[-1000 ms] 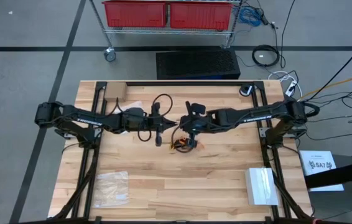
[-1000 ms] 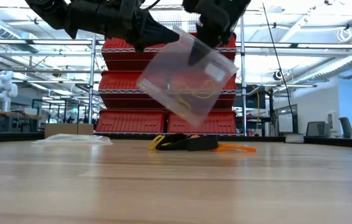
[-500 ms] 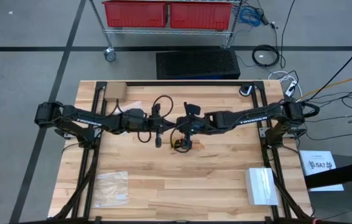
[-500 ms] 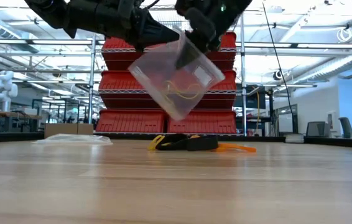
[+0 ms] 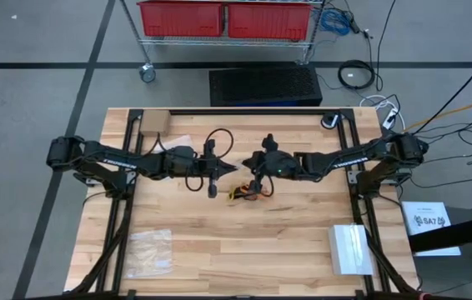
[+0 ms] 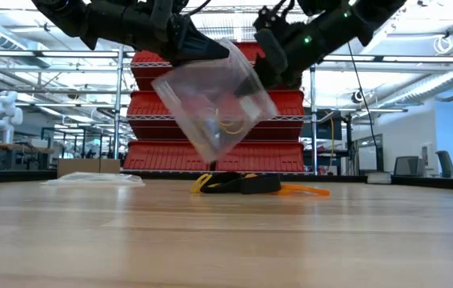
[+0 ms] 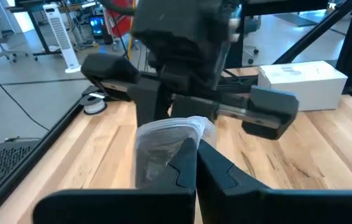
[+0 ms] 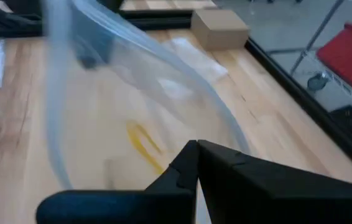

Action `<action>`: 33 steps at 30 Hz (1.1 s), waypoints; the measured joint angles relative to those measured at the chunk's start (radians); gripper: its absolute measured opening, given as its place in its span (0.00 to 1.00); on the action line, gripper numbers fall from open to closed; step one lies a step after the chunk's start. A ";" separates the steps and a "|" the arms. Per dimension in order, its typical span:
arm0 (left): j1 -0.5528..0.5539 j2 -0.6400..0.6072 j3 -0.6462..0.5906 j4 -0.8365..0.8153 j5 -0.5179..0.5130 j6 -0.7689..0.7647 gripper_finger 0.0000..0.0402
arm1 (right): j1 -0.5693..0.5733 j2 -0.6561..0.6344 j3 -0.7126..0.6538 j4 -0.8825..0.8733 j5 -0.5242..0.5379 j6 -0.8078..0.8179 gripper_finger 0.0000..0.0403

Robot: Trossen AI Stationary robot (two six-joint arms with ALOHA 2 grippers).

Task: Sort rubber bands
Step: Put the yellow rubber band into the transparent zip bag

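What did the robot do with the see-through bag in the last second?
Both grippers, left and right, kept pinching the clear bag in the air. The right arm turned its wrist, and the bag swung and tilted. The rubber bands on the table stayed put.

Clear glossy plastic bag (image 6: 214, 100), wooden table (image 6: 226, 240)

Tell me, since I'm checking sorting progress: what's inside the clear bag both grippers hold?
A few yellow rubber bands show through the clear bag; further contents are unclear. More bands remain in the pile on the table.
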 joint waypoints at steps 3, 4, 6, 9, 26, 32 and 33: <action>0.001 0.018 0.000 0.000 -0.003 0.000 0.00 | -0.005 0.000 0.000 -0.004 0.000 0.022 0.03; 0.002 0.026 0.000 0.000 -0.011 0.000 0.00 | -0.005 0.000 0.000 -0.009 0.000 0.023 0.05; 0.008 0.035 0.000 -0.010 -0.036 0.000 0.00 | -0.005 -0.001 0.000 -0.010 0.000 0.028 0.10; 0.023 0.036 0.000 -0.025 -0.074 0.006 0.00 | 0.004 -0.003 0.000 -0.011 -0.001 0.047 0.20; 0.111 -0.038 -0.049 -0.058 -0.157 0.005 0.00 | 0.016 -0.233 0.002 -0.305 0.051 0.113 0.54; 0.114 -0.146 -0.048 -0.120 -0.181 0.031 0.00 | 0.013 -0.128 0.002 -0.387 0.053 0.274 0.54; 0.113 -0.165 -0.048 -0.144 -0.195 0.033 0.00 | 0.011 -0.101 0.002 -0.382 0.053 0.297 0.54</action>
